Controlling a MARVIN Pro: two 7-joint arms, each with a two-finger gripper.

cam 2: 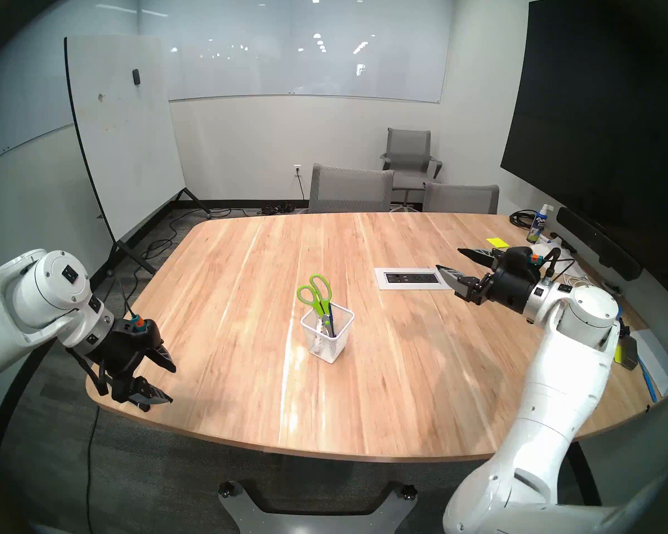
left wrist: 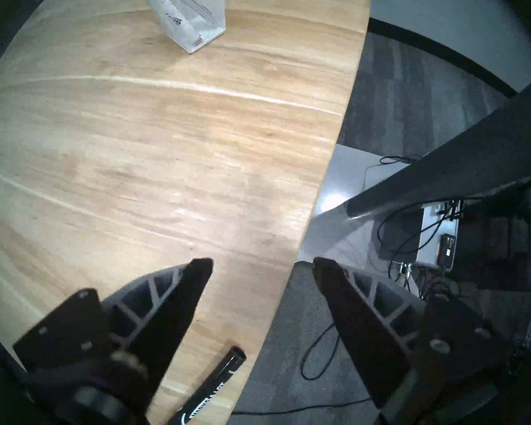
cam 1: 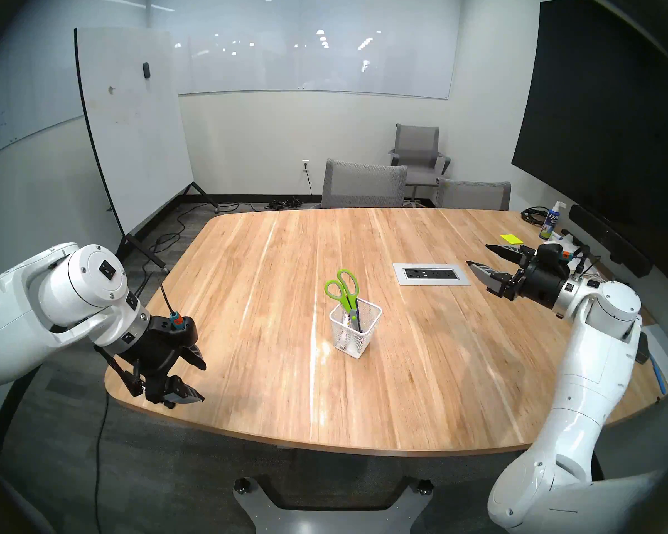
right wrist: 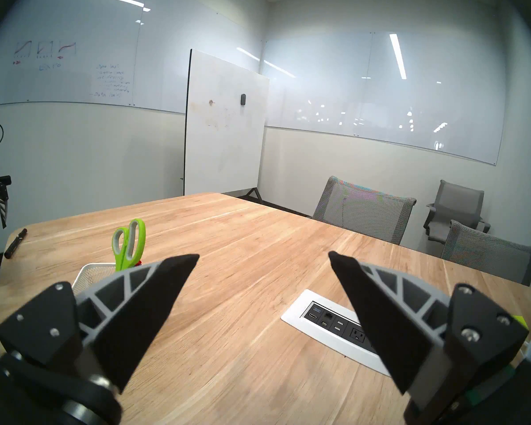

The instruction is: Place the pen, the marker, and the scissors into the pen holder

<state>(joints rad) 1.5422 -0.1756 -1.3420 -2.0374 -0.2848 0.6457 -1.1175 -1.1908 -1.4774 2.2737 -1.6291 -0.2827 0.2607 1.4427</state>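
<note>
Scissors [cam 1: 343, 292] stand in the pen holder [cam 1: 357, 346], a white mesh cup near the middle of the wooden table [cam 1: 421, 367]. Their blades point down into the cup and the green loop handles stick up, leaning a little to the left, so their long axis is close to upright. A slim blue pen [cam 1: 357, 313] stands beside them, also nearly upright, and something white shows low inside through the mesh; it is too small to name.

One black marker [left wrist: 210, 390] is still out, lying flat at the near left corner of the table, close to the edge. Its long axis runs roughly along that edge.

Left gripper [cam 1: 199, 381] hangs over that corner, tilted steeply down, fingers apart and holding nothing. The marker lies just behind its fingertips in the wrist view, so this looks like a line-up for a pickup.

Right gripper [cam 1: 481, 261] is parked level over the far right of the table, fingers wide apart and empty, well clear of the cup.
</note>
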